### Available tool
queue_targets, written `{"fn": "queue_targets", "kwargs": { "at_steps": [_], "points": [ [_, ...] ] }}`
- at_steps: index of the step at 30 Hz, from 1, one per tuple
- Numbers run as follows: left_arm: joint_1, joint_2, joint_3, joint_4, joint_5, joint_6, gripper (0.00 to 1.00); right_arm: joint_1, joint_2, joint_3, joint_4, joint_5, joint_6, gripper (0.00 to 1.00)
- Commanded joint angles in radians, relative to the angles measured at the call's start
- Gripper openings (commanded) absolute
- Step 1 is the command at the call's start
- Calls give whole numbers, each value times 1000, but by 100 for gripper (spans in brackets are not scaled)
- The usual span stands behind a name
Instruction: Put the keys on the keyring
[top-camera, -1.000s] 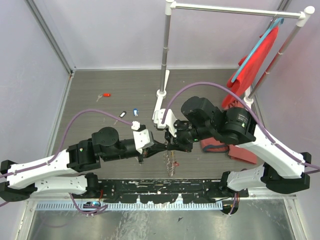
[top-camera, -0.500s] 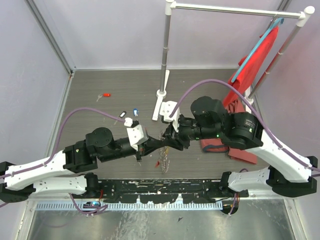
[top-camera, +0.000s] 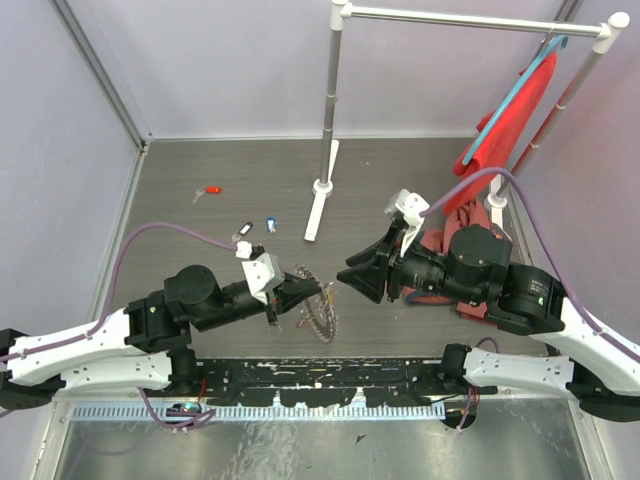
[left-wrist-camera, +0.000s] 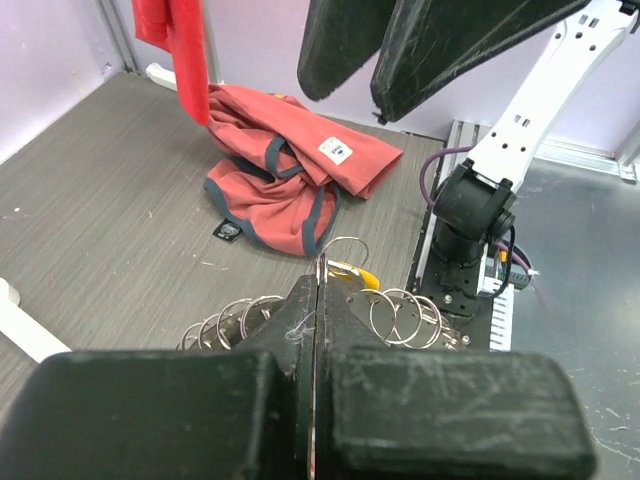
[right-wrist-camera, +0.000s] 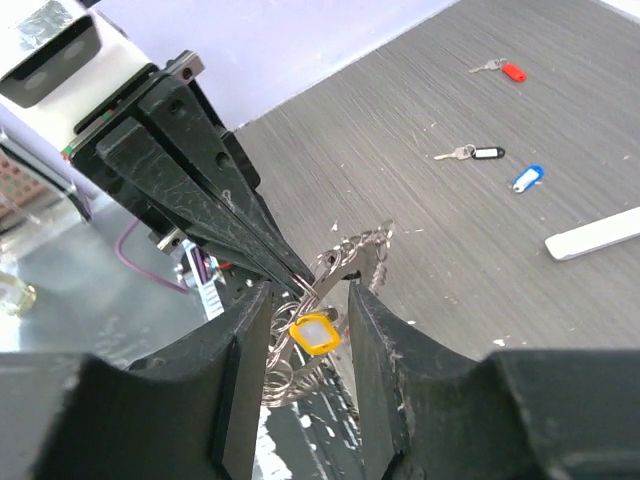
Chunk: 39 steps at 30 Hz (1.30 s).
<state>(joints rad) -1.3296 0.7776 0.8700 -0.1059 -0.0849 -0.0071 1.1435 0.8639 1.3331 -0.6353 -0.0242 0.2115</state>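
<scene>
My left gripper (top-camera: 308, 293) is shut on the keyring (top-camera: 320, 312), a thin grey ring fringed with small silvery rings, and holds it high over the floor. A yellow-headed key (right-wrist-camera: 315, 333) hangs on the ring; it also shows in the left wrist view (left-wrist-camera: 358, 272). My right gripper (top-camera: 352, 280) is open and empty, a little to the right of the ring, and the ring shows between its fingers (right-wrist-camera: 240, 340). Red (top-camera: 212, 190), black (top-camera: 245, 229) and blue (top-camera: 271, 226) keys lie on the floor at the back left.
A white garment rack stands behind, with its pole base (top-camera: 322, 185) and foot bar (top-camera: 317, 215) on the floor. A red garment (top-camera: 505, 110) hangs on it at the right. A red shirt (left-wrist-camera: 290, 170) lies crumpled on the floor under my right arm.
The two grippers were together at the ring. My right gripper has moved up a little and stands open. My left gripper has pulled back slightly left, still holding the ring.
</scene>
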Motion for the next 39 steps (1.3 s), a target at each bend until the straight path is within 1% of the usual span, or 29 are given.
{"fn": "queue_targets", "kwargs": {
  "at_steps": [1,5,11,15,22,23,29,32,35,39],
  "points": [
    [-2,-20,-2,120,-30,-16,0,4,-37,-71,144,81,193,43],
    [-2,-14,5,112,-51,-16,0,5,-46,-111,150,103,287,44],
    [-3,-8,11,104,-64,-13,0,4,-28,-112,107,118,386,45],
    [-3,-6,19,99,-70,-6,0,4,15,-82,47,95,400,41],
    [-3,-5,29,86,-72,-1,0,4,33,-78,44,58,397,36],
    [-2,-5,30,86,-72,-1,0,5,34,-77,40,57,395,34],
    [-2,-3,32,86,-73,4,0,4,33,-67,25,61,387,15],
    [-2,-1,33,85,-75,5,0,6,27,-61,6,79,382,10],
    [-2,-1,34,86,-74,6,0,4,18,-63,-5,92,377,2],
    [-2,-1,35,90,-71,7,0,4,20,-59,-26,103,368,1]
  ]
}}
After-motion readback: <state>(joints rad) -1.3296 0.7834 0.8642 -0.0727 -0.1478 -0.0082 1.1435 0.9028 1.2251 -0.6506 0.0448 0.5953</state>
